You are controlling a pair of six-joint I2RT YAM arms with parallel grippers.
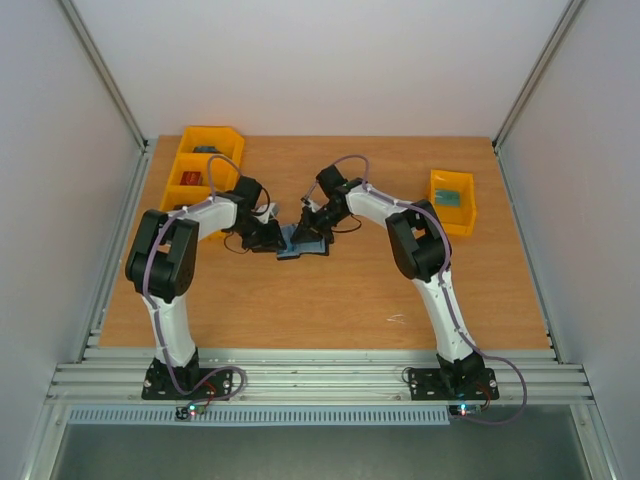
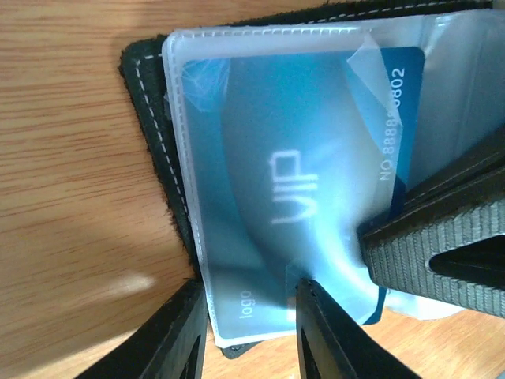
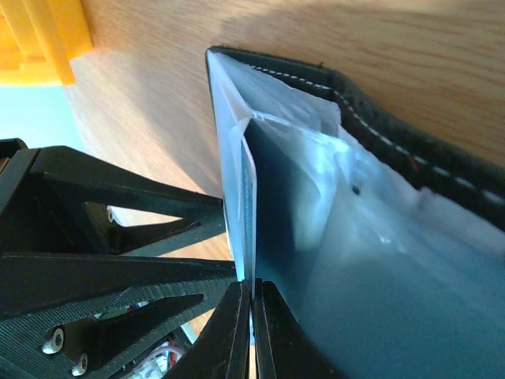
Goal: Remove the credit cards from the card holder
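Note:
The card holder [image 1: 300,243] lies open on the wooden table between both grippers, black edge up [image 2: 150,103]. A pale blue credit card [image 2: 300,158] marked "VIP" sits in its clear sleeve, its right end sticking out. My left gripper [image 2: 245,343] is open, one finger beside the holder's left edge and the other resting on the sleeve. My right gripper [image 3: 252,316] is shut on the thin edge of the blue card [image 3: 272,213], beside the holder's stitched black rim [image 3: 379,103]. Its finger [image 2: 442,245] enters the left wrist view from the right. Both grippers [image 1: 272,238] [image 1: 305,228] meet over the holder.
Three yellow bins [image 1: 205,160] stand at the back left, one holding a red item [image 1: 190,180]. Another yellow bin [image 1: 452,200] with a pale blue item stands at the right. A yellow bin corner [image 3: 39,39] shows in the right wrist view.

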